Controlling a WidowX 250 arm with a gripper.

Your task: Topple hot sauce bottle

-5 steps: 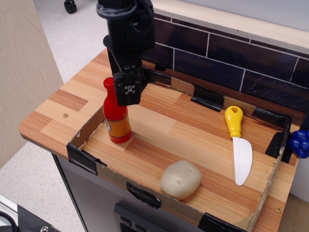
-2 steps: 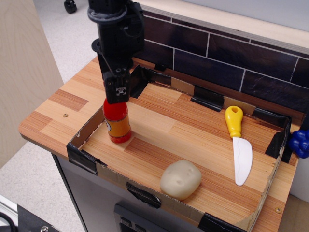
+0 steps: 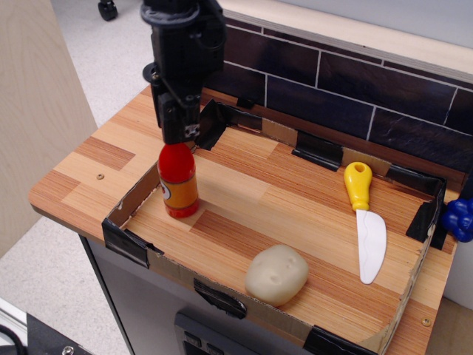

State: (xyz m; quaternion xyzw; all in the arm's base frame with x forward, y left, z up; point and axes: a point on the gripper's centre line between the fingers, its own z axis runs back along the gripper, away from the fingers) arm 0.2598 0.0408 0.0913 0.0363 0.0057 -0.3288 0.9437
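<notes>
The hot sauce bottle (image 3: 178,183) stands upright in the near-left corner of the cardboard-rimmed tray (image 3: 133,196). It is red with an orange label. My black gripper (image 3: 180,133) hangs directly over it, and its tip covers the cap and upper neck. The fingers are seen side-on as one dark block, so I cannot tell whether they are open, shut, or closed on the cap.
A yellow-handled white toy knife (image 3: 365,220) lies at the right of the tray. A pale potato-like lump (image 3: 276,274) sits near the front rim. A dark tiled wall (image 3: 347,96) backs the counter. A blue object (image 3: 460,218) shows at the right edge.
The gripper moved slightly left from beside the bottle to over its cap. The bottle stays upright in about the same place.
</notes>
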